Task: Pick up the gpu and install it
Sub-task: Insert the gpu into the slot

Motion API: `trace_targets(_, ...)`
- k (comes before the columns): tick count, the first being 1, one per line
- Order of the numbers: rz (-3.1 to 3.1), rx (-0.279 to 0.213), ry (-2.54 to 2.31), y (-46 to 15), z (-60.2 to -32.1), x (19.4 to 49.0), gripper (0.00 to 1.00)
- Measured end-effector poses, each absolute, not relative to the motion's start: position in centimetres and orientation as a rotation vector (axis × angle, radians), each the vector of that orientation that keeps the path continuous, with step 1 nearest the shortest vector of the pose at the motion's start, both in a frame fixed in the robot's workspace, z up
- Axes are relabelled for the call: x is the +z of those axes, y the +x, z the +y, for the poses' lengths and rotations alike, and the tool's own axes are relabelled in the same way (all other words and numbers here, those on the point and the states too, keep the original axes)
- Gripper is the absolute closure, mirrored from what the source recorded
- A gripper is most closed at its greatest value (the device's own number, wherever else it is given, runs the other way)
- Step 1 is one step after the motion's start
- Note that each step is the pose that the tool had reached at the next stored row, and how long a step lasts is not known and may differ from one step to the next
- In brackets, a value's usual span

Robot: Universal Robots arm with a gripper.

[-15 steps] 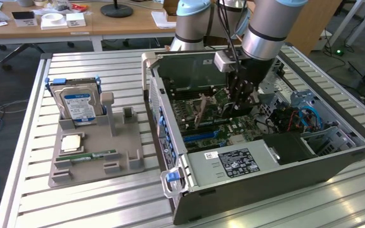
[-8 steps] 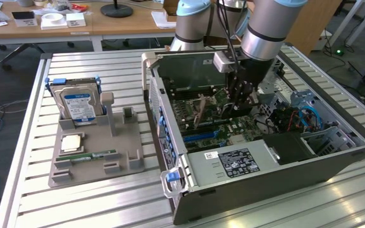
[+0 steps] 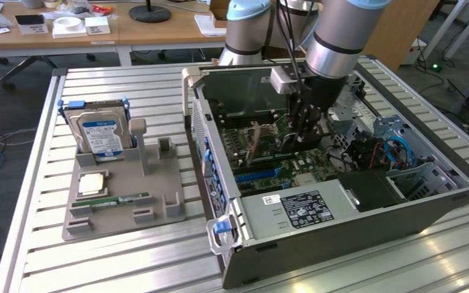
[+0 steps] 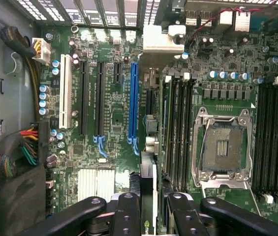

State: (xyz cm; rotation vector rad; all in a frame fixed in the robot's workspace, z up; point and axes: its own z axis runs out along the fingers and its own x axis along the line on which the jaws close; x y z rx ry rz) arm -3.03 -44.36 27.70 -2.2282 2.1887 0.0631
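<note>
Claw (image 4: 152,199) up close, I read it as pinched on the gpu (image 4: 147,219): the card sits edge-on between the two fingers (image 4: 127,211). It runs parallel to the blue slot (image 4: 133,98), just beside it, over the motherboard (image 4: 104,142) inside the open case (image 3: 341,226). Seated or not, I can't tell.

Arm (image 3: 336,46): silver-grey tubular links, pale blue joint caps, black ring at the wrist. Thin black cables (image 3: 290,43) run down alongside. Small grey box (image 3: 283,79) mounted at the wrist. Gripper (image 3: 304,141): black, jointed link fingers (image 4: 128,216) with round pivot screws.
</note>
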Motion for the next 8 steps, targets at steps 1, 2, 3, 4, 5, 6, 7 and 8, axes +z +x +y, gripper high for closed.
trace_targets(1, 2.189, 0.063, -2.228, -3.1, -44.4, 27.7, 0.74)
trace_targets(2, 2.189, 0.063, -2.228, -3.3, -44.4, 27.7, 0.74)
trace_targets(3, 2.188, 0.062, -2.228, -3.4, -44.4, 27.6, 0.74)
trace_targets(4, 2.188, 0.06, -2.227, -3.8, -44.4, 27.4, 0.74)
trace_targets(5, 2.187, 0.059, -2.227, -4.0, -44.4, 27.3, 0.74)
trace_targets(6, 2.187, 0.058, -2.226, -4.1, -44.4, 27.2, 0.74)
trace_targets(7, 2.186, 0.057, -2.226, -4.4, -44.4, 27.1, 0.74)
trace_targets(8, 2.186, 0.057, -2.226, -4.4, -44.4, 27.1, 0.74)
